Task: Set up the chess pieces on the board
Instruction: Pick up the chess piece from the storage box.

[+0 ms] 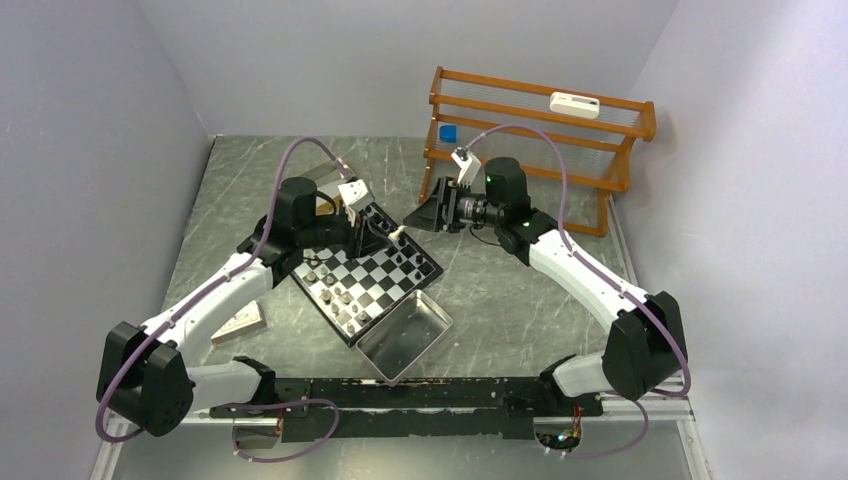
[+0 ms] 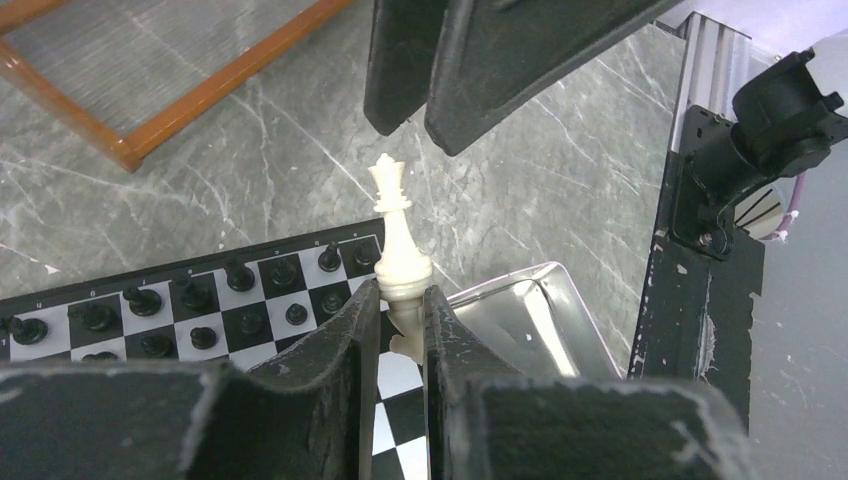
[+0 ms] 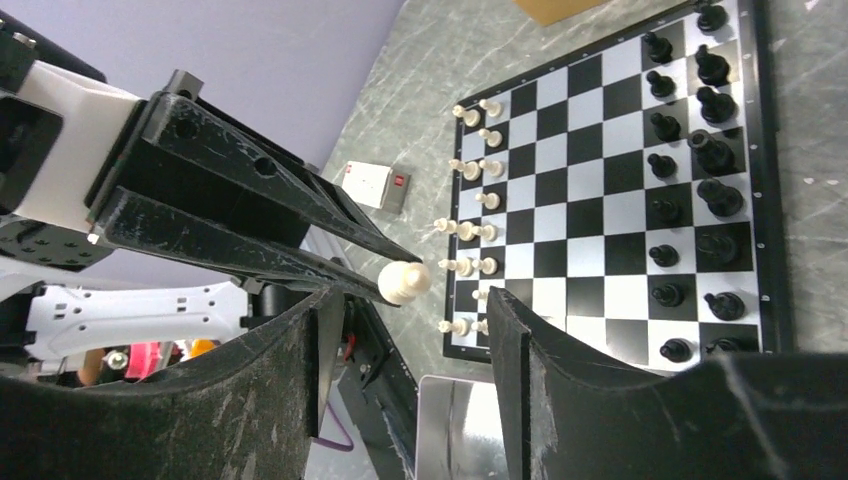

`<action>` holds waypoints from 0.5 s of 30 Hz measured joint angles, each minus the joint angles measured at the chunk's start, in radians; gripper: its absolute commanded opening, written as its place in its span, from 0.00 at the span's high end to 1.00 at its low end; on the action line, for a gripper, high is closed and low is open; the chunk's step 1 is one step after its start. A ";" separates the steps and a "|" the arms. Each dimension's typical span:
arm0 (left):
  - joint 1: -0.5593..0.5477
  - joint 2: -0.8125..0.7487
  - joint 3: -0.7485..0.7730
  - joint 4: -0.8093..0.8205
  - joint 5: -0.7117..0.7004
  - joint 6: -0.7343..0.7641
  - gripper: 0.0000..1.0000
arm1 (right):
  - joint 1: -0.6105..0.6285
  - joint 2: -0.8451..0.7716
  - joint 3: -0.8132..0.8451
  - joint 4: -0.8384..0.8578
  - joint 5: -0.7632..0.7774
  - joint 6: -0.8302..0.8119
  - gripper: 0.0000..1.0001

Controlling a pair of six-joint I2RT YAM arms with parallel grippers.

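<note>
The checkered board (image 1: 372, 278) lies at mid-table, also in the right wrist view (image 3: 600, 200) and the left wrist view (image 2: 300, 285). Black pieces (image 3: 700, 130) stand along one side and cream pieces (image 3: 470, 235) along the other. My left gripper (image 1: 385, 232) hovers over the board's far corner, shut on a tall cream piece (image 2: 398, 235) by its base (image 2: 402, 300). The same piece shows in the right wrist view (image 3: 404, 282). My right gripper (image 1: 420, 217) is open and empty (image 3: 412, 297), with its fingers (image 2: 450, 70) just beyond the piece's top.
A shiny metal tray (image 1: 405, 340) sits against the board's near corner (image 2: 545, 315). A wooden rack (image 1: 540, 130) stands at the back right. A small pale box (image 1: 240, 322) lies left of the board. The black base rail (image 1: 420, 395) runs along the near edge.
</note>
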 measured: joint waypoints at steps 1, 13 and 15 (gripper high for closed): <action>0.000 -0.002 -0.002 0.002 0.008 0.003 0.95 | 0.000 0.002 0.000 0.010 -0.009 0.006 0.43; -0.008 -0.021 -0.012 0.029 0.048 0.022 0.95 | -0.001 0.040 0.000 0.054 -0.067 0.039 0.51; -0.009 -0.021 -0.016 0.035 0.053 0.024 0.95 | -0.001 0.041 0.000 0.058 -0.074 0.043 0.53</action>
